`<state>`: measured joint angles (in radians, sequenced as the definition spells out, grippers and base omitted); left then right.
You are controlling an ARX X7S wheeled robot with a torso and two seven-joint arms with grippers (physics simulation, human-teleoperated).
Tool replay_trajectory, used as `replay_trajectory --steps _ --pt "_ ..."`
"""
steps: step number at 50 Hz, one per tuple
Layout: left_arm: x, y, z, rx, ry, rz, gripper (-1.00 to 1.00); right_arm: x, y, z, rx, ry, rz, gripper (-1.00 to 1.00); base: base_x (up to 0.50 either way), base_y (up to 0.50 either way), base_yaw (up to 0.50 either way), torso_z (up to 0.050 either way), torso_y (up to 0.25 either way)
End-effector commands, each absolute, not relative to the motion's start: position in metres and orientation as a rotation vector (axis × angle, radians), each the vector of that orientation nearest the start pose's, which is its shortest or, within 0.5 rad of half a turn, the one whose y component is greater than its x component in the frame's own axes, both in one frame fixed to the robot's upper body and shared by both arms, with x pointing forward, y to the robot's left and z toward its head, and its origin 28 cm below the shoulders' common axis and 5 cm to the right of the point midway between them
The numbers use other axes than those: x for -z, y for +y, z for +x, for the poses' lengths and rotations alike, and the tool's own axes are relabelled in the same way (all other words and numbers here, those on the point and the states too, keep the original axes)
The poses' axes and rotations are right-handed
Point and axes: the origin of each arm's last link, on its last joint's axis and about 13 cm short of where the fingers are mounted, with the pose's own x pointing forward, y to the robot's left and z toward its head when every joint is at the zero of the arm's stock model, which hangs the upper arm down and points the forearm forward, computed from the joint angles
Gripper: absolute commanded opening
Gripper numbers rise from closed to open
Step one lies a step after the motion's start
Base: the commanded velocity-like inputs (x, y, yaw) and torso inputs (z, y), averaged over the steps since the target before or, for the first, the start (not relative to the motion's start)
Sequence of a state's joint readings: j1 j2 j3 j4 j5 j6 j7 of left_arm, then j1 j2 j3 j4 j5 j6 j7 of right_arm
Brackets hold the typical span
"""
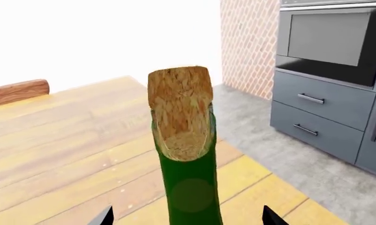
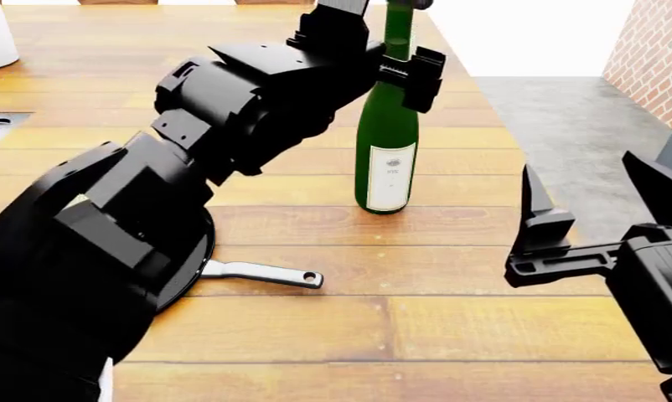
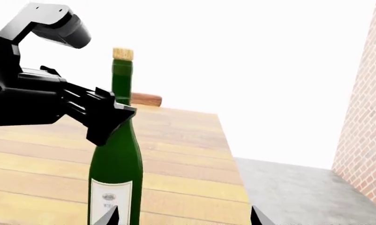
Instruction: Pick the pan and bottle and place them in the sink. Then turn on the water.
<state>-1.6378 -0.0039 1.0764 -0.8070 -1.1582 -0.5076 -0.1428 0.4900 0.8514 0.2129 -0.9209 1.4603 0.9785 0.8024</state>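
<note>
Head view shows the bottle [image 2: 388,142] standing upright on the wooden table [image 2: 426,318], with the left gripper [image 2: 409,71] open around its neck below the cork [image 1: 179,101]. To the left of the bottle's base lies the pan [image 2: 196,260], mostly hidden under the left arm, its handle [image 2: 260,273] pointing toward the bottle. Near the bottle's other side, the right gripper [image 2: 587,201] hangs spread apart and holds nothing.

The black left arm reaches forward, its left claw [image 2: 406,74] open around the neck of the upright dark green glass wine bottle [image 2: 388,151], while the right claw [image 2: 587,201] hovers with fingers spread apart.
</note>
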Motion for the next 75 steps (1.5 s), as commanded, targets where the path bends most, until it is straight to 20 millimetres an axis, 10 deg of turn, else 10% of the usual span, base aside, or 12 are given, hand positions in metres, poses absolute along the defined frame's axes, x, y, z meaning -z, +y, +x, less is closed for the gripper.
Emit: replay_trajectory --steps 1,32,33,51,75 --pt "-0.305 0.093 0.398 0.511 0.101 0.116 1.00 -0.244 -0.156 0.164 -0.067 -0.145 -0.105 1.00 0.00 0.00 0.00 0.000 0.000" --pt "-0.270 0.089 0.397 0.540 0.195 0.149 1.00 -0.238 -0.156 0.164 -0.066 -0.132 -0.098 1.00 0.00 0.00 0.00 0.000 0.000" --pt "-0.269 0.089 0.397 0.542 0.196 0.152 -1.00 -0.237 -0.156 0.164 -0.067 -0.132 -0.098 1.00 0.00 0.00 0.00 0.000 0.000" --pt "-0.274 0.091 0.398 0.515 0.173 0.129 -1.00 -0.238 -0.154 0.164 -0.074 -0.132 -0.091 1.00 0.00 0.00 0.00 0.000 0.000" --pt "-0.369 0.142 0.353 0.434 -0.099 0.062 -1.00 -0.247 -0.145 0.163 -0.115 -0.153 -0.103 1.00 0.00 0.00 0.00 0.000 0.000"
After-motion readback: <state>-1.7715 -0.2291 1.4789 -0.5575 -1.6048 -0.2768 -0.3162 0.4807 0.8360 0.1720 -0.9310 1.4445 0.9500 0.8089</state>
